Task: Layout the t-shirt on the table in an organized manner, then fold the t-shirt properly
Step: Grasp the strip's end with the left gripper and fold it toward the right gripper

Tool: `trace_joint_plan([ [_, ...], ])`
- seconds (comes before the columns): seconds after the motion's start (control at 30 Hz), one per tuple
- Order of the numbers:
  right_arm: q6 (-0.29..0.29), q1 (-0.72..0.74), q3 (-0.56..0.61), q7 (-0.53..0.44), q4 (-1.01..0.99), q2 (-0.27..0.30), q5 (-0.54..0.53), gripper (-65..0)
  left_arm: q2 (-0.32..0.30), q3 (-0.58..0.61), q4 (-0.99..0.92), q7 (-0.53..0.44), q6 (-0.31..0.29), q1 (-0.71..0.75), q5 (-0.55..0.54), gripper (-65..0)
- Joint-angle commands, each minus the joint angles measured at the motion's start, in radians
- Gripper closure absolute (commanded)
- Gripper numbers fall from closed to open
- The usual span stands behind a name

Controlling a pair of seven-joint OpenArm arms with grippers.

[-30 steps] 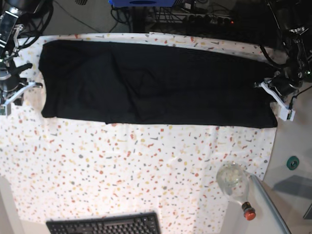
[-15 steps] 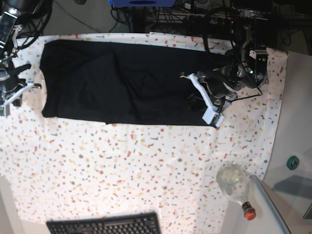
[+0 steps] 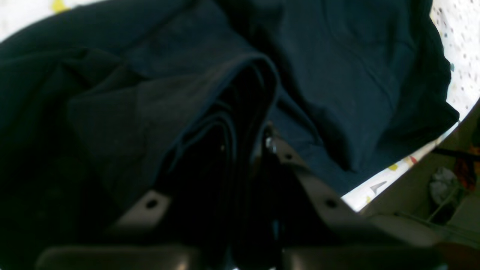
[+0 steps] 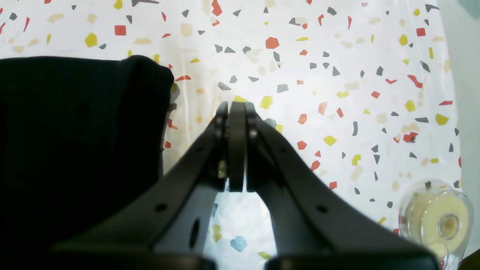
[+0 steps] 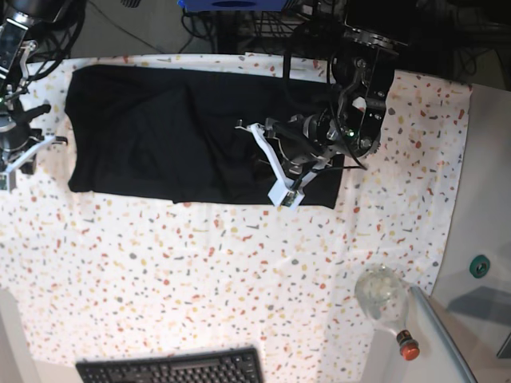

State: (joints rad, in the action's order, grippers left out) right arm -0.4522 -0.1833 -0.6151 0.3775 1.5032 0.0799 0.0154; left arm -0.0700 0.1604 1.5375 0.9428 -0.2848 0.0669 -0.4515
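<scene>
The left end effector [image 5: 267,159] is pinched tight on a bunched fold of the t-shirt [image 5: 176,132]; in its wrist view several stacked hems of the black cloth run between the fingers [image 3: 300,176], which stand almost together. That end effector sits over the t-shirt's end nearest the clear bottle [image 5: 383,299], with the cloth there doubled back on itself. The arm behind it rises over the far edge of the tabletop [image 5: 200,279].

The right end effector [image 4: 236,108] is fully closed on nothing, its two fingertips pressed against each other above bare speckled cloth. It hovers just beside the opposite end of the t-shirt, not touching it; a rounded black corner of the garment lies close to it in the wrist view.

The t-shirt lies as a long dark band across the far part of the tabletop. On the near side from the t-shirt, well apart, sit a black keyboard [image 5: 172,369] and the bottle with its red cap.
</scene>
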Motion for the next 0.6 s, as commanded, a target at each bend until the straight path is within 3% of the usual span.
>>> trace_joint_plan([
  [0.0, 0.005, 0.009, -0.002, -0.024, 0.018, 0.016, -0.005, 0.0, -0.001, -0.003, 0.018, -0.02, -0.004, -0.016, -0.02, 0.0],
  [0.57, 0.005, 0.015, -0.002, -0.024, 0.018, 0.016, -0.005, 0.0, 0.02, -0.012, 0.018, -0.021, -0.004, -0.048, -0.019, 0.0],
])
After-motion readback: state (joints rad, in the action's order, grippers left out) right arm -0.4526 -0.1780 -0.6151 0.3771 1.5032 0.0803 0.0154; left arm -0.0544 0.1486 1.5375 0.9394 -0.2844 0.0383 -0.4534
